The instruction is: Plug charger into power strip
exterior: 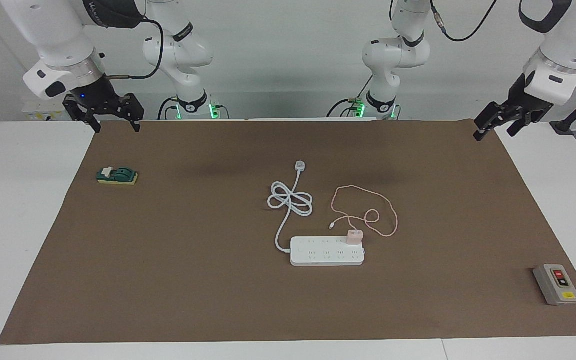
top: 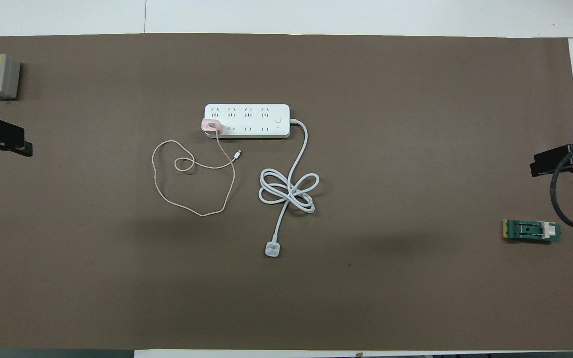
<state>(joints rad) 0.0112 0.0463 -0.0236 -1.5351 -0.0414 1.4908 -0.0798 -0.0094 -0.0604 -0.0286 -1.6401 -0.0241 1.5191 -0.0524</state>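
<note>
- We see the charger (exterior: pixel 355 236) seated in an end socket of the strip (exterior: pixel 327 251), in the row nearer the robots, at the end toward the left arm.
- The strip lies flat about mid-mat (exterior: pixel 218 280), its sockets otherwise free as far as we can tell.
- The charger's pink cable (exterior: pixel 368 210) loops loosely on the mat, nearer the robots than the strip.
- The strip's white cord (exterior: pixel 290 202) coils beside the pink cable and ends in a white plug (exterior: pixel 300 165) lying on the mat.
- The left gripper (exterior: pixel 494 124) hangs over the mat's edge at the left arm's end, fingers spread, holding nothing.
- The right gripper (exterior: pixel 116 122) hangs over the mat's edge at the right arm's end, spread and empty too.
- A grey switch box (exterior: pixel 556 284) sits toward the left arm's end.
- A green block (exterior: pixel 117 176) sits toward the right arm's end.
</note>
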